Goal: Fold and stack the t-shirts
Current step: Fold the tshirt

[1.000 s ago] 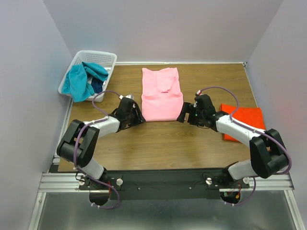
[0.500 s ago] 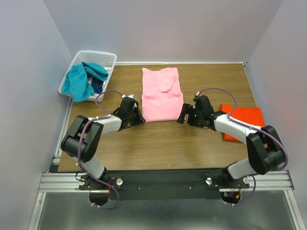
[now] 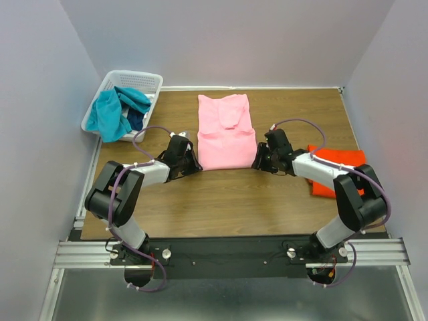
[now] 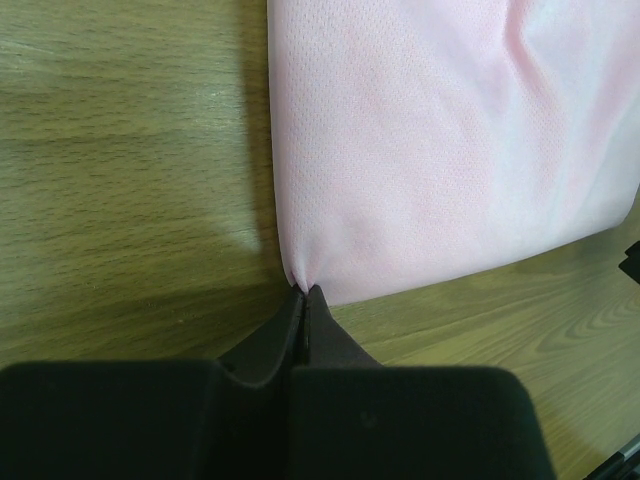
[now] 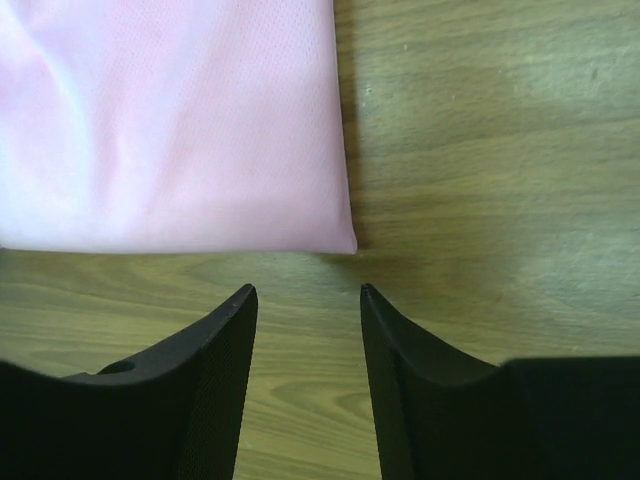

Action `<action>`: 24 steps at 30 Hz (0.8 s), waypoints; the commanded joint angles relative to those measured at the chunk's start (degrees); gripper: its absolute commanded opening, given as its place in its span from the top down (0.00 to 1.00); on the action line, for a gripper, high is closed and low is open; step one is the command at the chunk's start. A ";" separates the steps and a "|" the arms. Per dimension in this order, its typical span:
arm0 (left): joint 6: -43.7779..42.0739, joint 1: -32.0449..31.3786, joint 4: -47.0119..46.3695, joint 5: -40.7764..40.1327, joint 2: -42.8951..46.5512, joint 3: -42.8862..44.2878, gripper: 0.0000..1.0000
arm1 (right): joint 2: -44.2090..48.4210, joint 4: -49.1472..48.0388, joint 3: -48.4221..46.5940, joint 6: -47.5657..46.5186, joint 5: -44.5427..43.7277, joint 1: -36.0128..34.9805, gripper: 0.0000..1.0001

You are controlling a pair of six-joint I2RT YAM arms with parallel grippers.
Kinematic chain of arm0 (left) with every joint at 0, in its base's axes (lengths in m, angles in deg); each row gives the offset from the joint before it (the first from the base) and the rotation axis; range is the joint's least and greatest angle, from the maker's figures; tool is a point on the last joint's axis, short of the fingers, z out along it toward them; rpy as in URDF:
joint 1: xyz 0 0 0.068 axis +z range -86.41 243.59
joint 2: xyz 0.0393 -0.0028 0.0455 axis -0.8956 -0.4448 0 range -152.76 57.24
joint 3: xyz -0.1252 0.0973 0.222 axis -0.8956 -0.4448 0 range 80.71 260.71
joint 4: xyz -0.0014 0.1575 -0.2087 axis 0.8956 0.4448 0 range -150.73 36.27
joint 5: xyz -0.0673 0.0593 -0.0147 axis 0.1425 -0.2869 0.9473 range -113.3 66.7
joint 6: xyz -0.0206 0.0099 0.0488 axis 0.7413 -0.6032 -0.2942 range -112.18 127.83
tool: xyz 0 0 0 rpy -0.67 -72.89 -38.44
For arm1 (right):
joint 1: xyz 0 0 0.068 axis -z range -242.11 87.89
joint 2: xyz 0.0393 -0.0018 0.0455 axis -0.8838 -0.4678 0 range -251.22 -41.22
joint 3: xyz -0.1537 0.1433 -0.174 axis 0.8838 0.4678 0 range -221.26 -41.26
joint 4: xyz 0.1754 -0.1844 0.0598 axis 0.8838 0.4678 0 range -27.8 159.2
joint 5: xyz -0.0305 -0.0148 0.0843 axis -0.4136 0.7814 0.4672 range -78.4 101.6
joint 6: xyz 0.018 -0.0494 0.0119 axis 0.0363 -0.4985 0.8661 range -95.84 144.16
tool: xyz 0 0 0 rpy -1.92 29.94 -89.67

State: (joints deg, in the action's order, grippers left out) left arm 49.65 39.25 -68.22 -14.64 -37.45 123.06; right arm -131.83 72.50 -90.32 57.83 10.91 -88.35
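Note:
A light pink t-shirt [image 3: 226,134] lies partly folded on the wooden table, a sleeve turned in at its far end. My left gripper [image 3: 195,162] is shut on its near left corner, and the pinched cloth [image 4: 440,150] puckers at the fingertips [image 4: 303,290]. My right gripper [image 3: 256,162] is open just short of the near right corner. In the right wrist view the pink t-shirt [image 5: 170,120] lies ahead of the gripper [image 5: 305,290], with bare wood between the jaws. A folded orange t-shirt [image 3: 348,164] lies at the right, partly under my right arm.
A white basket [image 3: 144,79] stands at the back left corner, holding a teal garment [image 3: 110,114] that hangs over its rim and a dark blue one [image 3: 136,119]. Grey walls close in the table on three sides.
My left gripper has closed on the pink t-shirt's near left corner. My right gripper has moved in toward the near right corner and its jaws have narrowed.

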 commanded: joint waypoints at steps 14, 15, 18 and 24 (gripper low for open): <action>-1.39 0.08 3.97 -1.19 -0.23 -0.16 1.00 | -6.77 -0.90 -4.03 -1.85 -3.27 0.40 0.63; -1.39 0.08 3.97 -1.28 -0.23 -0.16 1.00 | -7.21 -0.90 -4.29 -2.12 -3.09 0.49 0.64; -1.31 0.08 3.97 -1.28 -0.14 -0.16 1.00 | -7.74 -1.25 -4.38 -2.47 -2.39 0.40 0.76; -1.83 0.08 4.32 -2.07 0.74 0.10 1.00 | -6.96 -2.13 -2.98 -4.13 -1.42 0.40 0.99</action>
State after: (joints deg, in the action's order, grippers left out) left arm 49.56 39.25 -67.98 -14.68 -37.41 123.12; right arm -138.67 71.54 -93.67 55.23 9.14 -88.24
